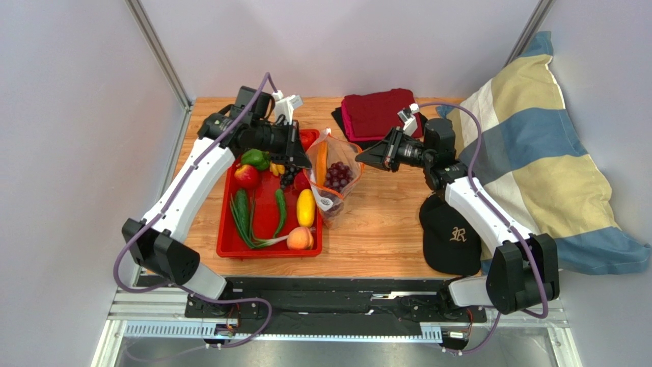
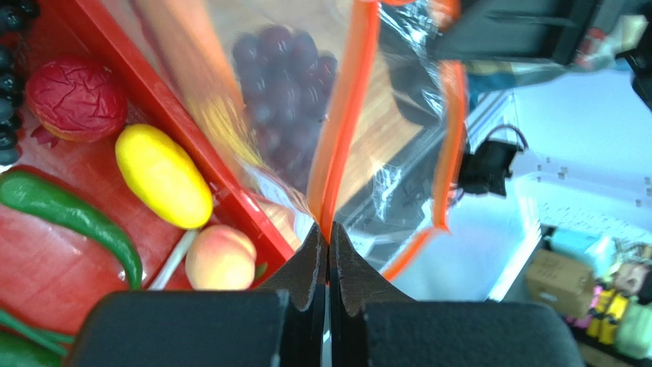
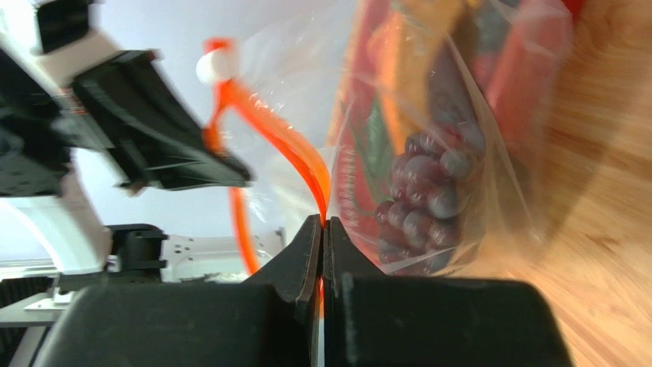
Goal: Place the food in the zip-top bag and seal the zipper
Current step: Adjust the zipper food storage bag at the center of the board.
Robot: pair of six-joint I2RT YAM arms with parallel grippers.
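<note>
Left claw (image 2: 329, 229) and right claw (image 3: 323, 222) both clenched on orange-red zipper (image 2: 348, 115) of zip-top bag (image 1: 329, 202), purple grapes (image 1: 337, 175) inside, beside red tray (image 1: 229, 248) on bench (image 1: 383, 229).

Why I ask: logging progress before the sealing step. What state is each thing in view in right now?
left gripper: shut on the zipper
right gripper: shut on the zipper
zipper: open, its two strips apart
zip-top bag: held up, mouth open, unsealed
grapes: inside the bag
red tray: holds loose food, not yet bagged
black cap: lying on the table
cloths: folded, stacked
</note>
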